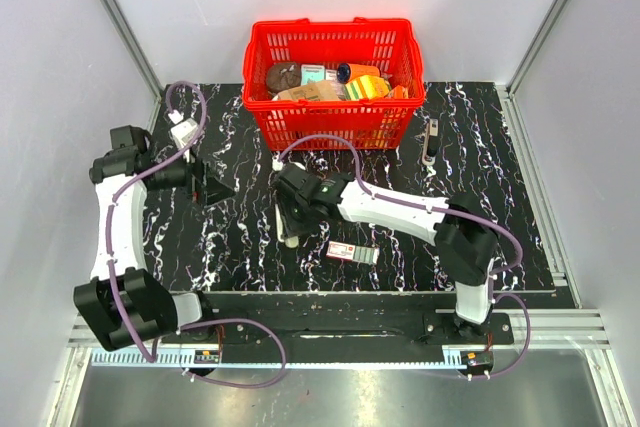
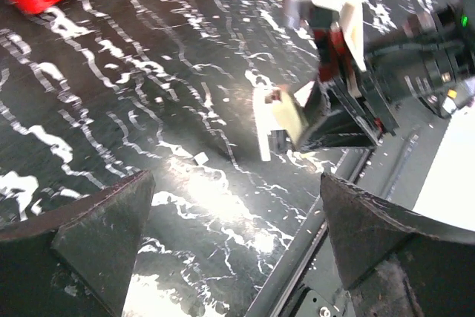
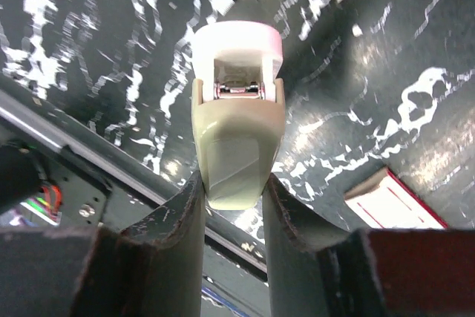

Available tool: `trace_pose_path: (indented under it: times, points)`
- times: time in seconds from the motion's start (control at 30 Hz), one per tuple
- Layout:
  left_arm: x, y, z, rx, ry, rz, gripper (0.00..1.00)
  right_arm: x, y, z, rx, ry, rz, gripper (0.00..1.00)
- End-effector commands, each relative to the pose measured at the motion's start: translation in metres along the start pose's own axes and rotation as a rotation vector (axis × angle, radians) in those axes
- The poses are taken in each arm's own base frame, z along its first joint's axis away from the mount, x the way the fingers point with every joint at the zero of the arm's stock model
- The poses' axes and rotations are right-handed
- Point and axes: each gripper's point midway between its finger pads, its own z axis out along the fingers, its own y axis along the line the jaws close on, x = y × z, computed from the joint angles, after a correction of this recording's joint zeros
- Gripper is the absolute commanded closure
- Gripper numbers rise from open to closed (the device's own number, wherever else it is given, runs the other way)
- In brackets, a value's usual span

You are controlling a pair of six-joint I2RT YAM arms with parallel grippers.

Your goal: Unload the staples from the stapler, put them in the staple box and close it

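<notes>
The cream-white stapler (image 3: 236, 109) is clamped by its rear end between my right gripper's (image 3: 234, 191) two fingers, its open front end with a metal part pointing away, just above the black marbled table. From above, the right gripper (image 1: 292, 215) is at table centre with the stapler's pale tip (image 1: 290, 238) poking out below it. The left wrist view shows the stapler (image 2: 286, 115) held by that gripper. My left gripper (image 1: 207, 188) is open and empty, low over the table to the left, apart from the stapler; its fingers (image 2: 111, 220) stand wide.
A flat red-white-green little box (image 1: 350, 253) lies on the table just right of the stapler and also shows in the right wrist view (image 3: 393, 202). A red basket (image 1: 300, 47) with several items stands at the back. A metal bar (image 1: 430, 140) lies right of it. A small white scrap (image 2: 200, 158) lies nearby.
</notes>
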Motion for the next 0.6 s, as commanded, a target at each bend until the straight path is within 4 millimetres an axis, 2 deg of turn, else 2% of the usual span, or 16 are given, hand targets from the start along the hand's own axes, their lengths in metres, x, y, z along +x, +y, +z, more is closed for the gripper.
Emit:
trace_pose_path:
  times: [0.0,0.07,0.2,0.3,0.47,0.57]
  points:
    - [-0.025,0.024,-0.017,-0.206,-0.064,-0.028,0.01,0.016,-0.004,-0.003,0.025,0.107,0.008,1.0]
    - [-0.022,0.027,-0.02,-0.261,-0.065,-0.051,0.01,0.021,0.002,0.001,0.008,0.151,-0.001,1.0]
    - [-0.015,0.028,-0.019,-0.277,-0.057,-0.091,0.01,0.019,0.024,0.011,0.003,0.196,-0.055,1.0]
    - [-0.011,0.03,-0.02,-0.294,-0.048,-0.107,0.01,0.024,0.035,0.024,0.021,0.248,-0.089,1.0]
    - [-0.02,0.041,-0.028,-0.402,-0.09,-0.146,0.01,0.031,0.04,0.051,0.045,0.314,-0.114,1.0]
    - [-0.029,0.038,-0.033,-0.427,-0.114,-0.146,0.01,0.031,0.052,0.064,0.031,0.329,-0.129,1.0]
